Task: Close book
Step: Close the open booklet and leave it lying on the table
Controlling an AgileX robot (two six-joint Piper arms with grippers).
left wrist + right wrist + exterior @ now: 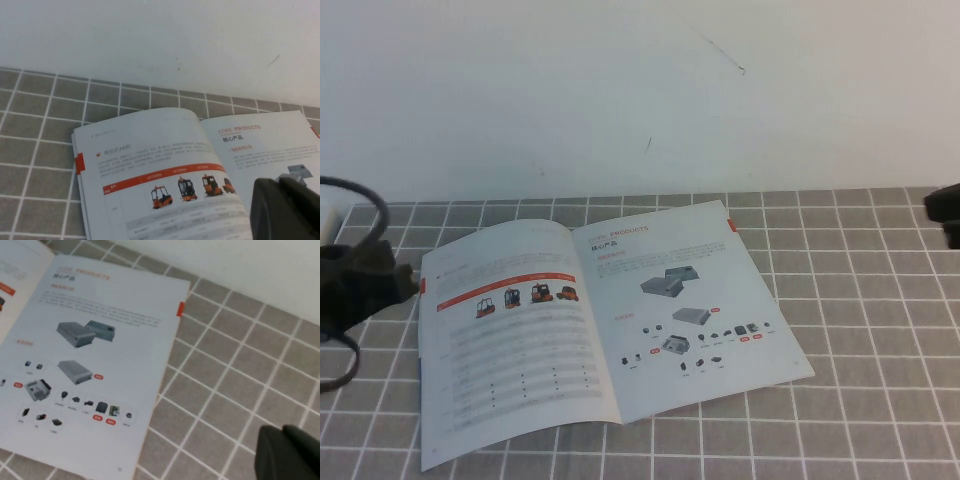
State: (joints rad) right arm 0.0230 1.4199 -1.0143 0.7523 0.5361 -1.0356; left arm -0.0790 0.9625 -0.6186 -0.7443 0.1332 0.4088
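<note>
Jaws of both grippers show too little to tell whether they are released or clenched. One book [610, 320] lies open and flat on the grey tiled surface [860, 300] at the centre of the frame. Its spine runs from upper middle down to lower middle, leaning slightly, and the page tops point at the white wall [620, 90]. Of two grippers, the left gripper [390, 280] sits just beside the book's left edge, while the right gripper [945, 212] sits at the frame's right edge, well apart from it.

"CORE PRODUCTS" heading on book [190, 165]
</note>
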